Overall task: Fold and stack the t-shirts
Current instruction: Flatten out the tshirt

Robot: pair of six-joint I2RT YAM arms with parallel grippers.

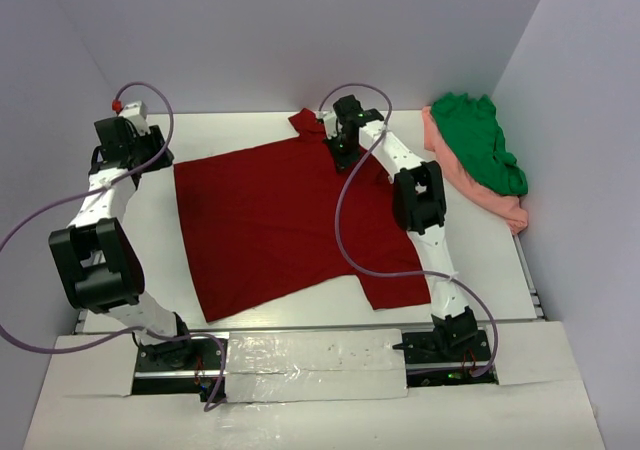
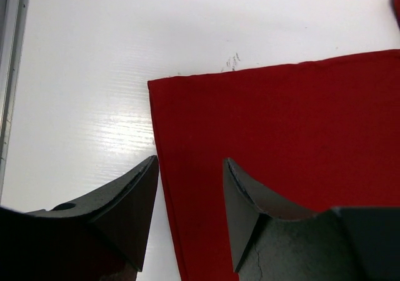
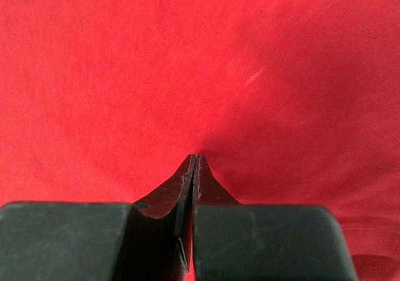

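The dark red t-shirt lies spread flat on the white table, one sleeve at the far edge and one at the near right. My left gripper is open beside the shirt's far-left corner. In the left wrist view the left gripper straddles the shirt's left edge, one finger over the bare table and one over the cloth. My right gripper is at the shirt's far edge near the sleeve. In the right wrist view the right gripper is shut, with red cloth under its tips.
The bright green t-shirt lies crumpled on the salmon pink t-shirt at the far right by the wall. Walls close in the table at the back and both sides. A metal rail runs along the table's left edge.
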